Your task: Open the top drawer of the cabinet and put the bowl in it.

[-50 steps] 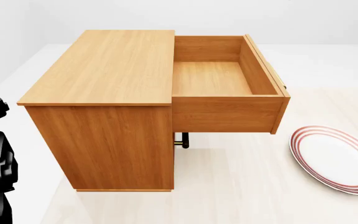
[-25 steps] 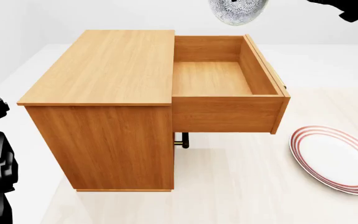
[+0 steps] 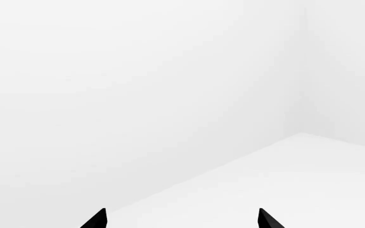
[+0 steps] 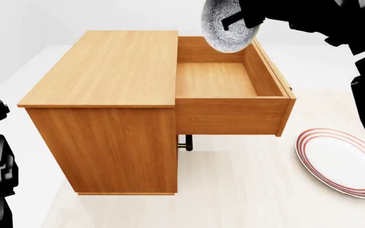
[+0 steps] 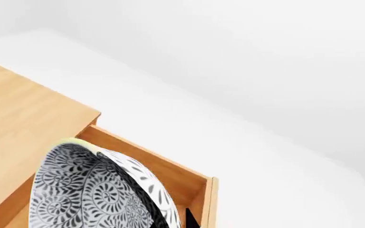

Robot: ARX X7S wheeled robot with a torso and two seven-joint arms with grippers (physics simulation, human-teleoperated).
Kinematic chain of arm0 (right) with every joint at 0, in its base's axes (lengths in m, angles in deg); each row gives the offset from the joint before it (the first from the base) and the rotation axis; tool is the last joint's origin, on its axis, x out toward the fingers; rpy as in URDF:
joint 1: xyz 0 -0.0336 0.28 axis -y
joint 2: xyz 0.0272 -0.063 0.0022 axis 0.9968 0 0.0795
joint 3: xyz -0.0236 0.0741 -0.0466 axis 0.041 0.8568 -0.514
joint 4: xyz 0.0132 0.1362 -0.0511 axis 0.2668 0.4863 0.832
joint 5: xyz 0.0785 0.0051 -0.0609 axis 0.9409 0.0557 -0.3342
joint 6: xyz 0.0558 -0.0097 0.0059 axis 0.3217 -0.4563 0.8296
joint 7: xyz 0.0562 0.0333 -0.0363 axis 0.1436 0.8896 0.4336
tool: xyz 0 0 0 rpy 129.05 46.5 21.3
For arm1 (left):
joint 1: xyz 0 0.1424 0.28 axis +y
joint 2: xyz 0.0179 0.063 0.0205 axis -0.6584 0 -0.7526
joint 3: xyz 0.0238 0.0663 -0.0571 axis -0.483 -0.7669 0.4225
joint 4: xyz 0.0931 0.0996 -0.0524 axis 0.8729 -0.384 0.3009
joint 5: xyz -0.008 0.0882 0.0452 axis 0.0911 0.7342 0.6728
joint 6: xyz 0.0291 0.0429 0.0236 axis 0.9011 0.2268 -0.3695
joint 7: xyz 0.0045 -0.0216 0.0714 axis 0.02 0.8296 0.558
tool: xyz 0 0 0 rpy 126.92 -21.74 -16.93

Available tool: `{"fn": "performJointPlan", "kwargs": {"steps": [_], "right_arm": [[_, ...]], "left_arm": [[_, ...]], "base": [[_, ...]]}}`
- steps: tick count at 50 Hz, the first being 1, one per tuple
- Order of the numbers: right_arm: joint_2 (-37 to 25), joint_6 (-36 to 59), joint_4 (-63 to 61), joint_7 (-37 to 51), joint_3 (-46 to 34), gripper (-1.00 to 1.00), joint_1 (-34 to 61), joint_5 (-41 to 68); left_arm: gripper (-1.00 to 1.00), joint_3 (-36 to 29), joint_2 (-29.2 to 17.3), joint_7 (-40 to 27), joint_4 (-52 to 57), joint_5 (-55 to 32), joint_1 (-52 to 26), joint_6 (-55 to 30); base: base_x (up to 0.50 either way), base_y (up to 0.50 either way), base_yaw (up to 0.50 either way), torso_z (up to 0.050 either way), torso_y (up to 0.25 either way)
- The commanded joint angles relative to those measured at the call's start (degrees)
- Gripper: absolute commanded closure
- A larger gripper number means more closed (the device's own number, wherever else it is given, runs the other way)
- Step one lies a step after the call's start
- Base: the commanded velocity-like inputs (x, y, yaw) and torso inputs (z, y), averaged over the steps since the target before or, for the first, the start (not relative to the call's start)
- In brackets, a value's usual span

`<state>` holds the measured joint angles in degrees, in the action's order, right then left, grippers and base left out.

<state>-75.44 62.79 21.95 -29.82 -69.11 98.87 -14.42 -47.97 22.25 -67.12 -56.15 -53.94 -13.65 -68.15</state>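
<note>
Bowl (image 4: 228, 29) came down from the top edge since half a second ago, now at 1 o'clock over the back of the open top drawer (image 4: 217, 78), tilted, right tool (image 4: 244, 20) clamped on its rim. Left tool (image 3: 181, 219) spread apart, idle. Best: lower further, level bowl, clear cabinet (image 4: 106, 95) edge and drawer walls before releasing.

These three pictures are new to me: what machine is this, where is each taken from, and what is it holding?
It is a simulated two-armed robot. The wide picture comes from its head camera; the other two sit near each arm's end effector. The cabinet has its top drawer pulled out, empty inside. A red-ringed plate lies beside it. The right end effector holds the patterned bowl, tilted, above the drawer's back. The left end effector faces blank walls, showing two separated fingertips with nothing between them.
</note>
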Motion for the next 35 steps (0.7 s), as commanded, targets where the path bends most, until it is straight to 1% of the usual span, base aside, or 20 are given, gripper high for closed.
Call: {"fn": "performJointPlan", "kwargs": {"steps": [1,4,14,17,22,27,35], "right_arm": [[1.2,2.1,2.6,-1.7,0.7,1.00,-0.7,1.0],[2.2,2.3,5.3,-2.9,1.1,1.00,0.1,1.4],[6.8,-2.2,17.1,-7.6,-1.4,1.00,1.5,-1.3],[9.1,-4.0,22.8,-10.0,-2.5,1.00,2.5,-2.5],[14.7,-8.7,37.5,-16.2,-5.3,1.00,5.3,-6.0],[15.0,-6.7,38.0,-16.9,-1.9,1.00,5.0,-9.7],[16.3,-4.4,38.1,-18.8,6.7,1.00,4.1,-19.6]], "left_arm": [[-1.00,-0.1,0.0,-0.1,0.0,0.0,0.0,0.1],[-1.00,-0.1,0.0,0.0,0.0,0.0,-0.1,0.0],[-1.00,-0.1,0.0,0.1,0.0,0.0,-0.1,0.0],[-1.00,-0.2,0.0,0.1,0.0,0.0,-0.1,0.0],[-1.00,-0.1,0.0,0.1,0.0,0.0,0.0,0.2],[-1.00,-0.2,0.0,0.2,0.0,0.0,0.1,0.4],[-1.00,-0.3,0.0,0.1,0.0,0.0,0.2,0.7]], "base": [[0.00,0.00,0.00,0.000,0.000],[0.00,0.00,0.00,0.000,0.000],[0.00,0.00,0.00,0.000,0.001],[0.00,0.00,0.00,0.000,0.000],[0.00,0.00,0.00,0.000,0.000],[0.00,0.00,0.00,0.000,0.000],[0.00,0.00,0.00,0.000,0.000]]}}
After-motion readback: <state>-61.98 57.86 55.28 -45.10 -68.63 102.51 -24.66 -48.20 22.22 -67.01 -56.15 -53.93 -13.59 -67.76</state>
